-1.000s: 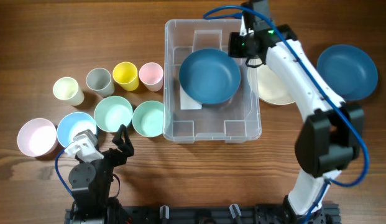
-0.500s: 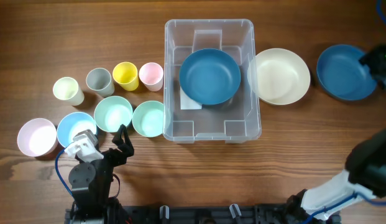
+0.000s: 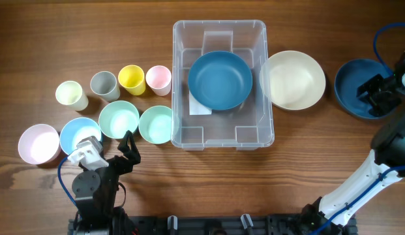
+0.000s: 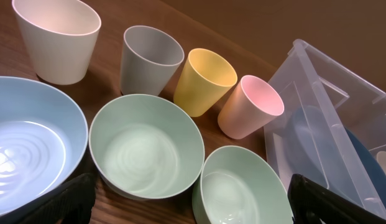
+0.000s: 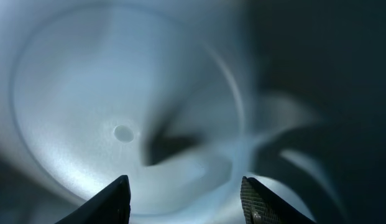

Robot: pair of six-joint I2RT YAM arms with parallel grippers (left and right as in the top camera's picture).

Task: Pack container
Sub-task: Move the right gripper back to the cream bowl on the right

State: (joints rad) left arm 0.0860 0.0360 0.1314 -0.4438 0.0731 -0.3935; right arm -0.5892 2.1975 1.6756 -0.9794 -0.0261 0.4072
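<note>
The clear plastic container point(image 3: 223, 134) stands mid-table with a dark blue bowl point(image 3: 220, 79) inside it; its corner shows in the left wrist view point(image 4: 317, 87). A second dark blue bowl point(image 3: 352, 81) sits at the far right. My right gripper point(image 3: 379, 91) is open down in this bowl, whose blurred inside point(image 5: 118, 118) fills the right wrist view between the fingers point(image 5: 185, 199). My left gripper point(image 3: 104, 156) rests open and empty at the front left, its fingers point(image 4: 193, 202) framing two mint bowls.
A cream bowl point(image 3: 293, 79) sits just right of the container. To its left stand two mint bowls point(image 3: 156, 124) point(image 3: 119, 119), a light blue bowl point(image 3: 77, 134), a pink bowl point(image 3: 38, 143) and cream, grey, yellow and pink cups point(image 3: 119, 81).
My right arm has swung from above the container's back right corner out to the far right and now reaches down into the second dark blue bowl. The left arm has not moved.
</note>
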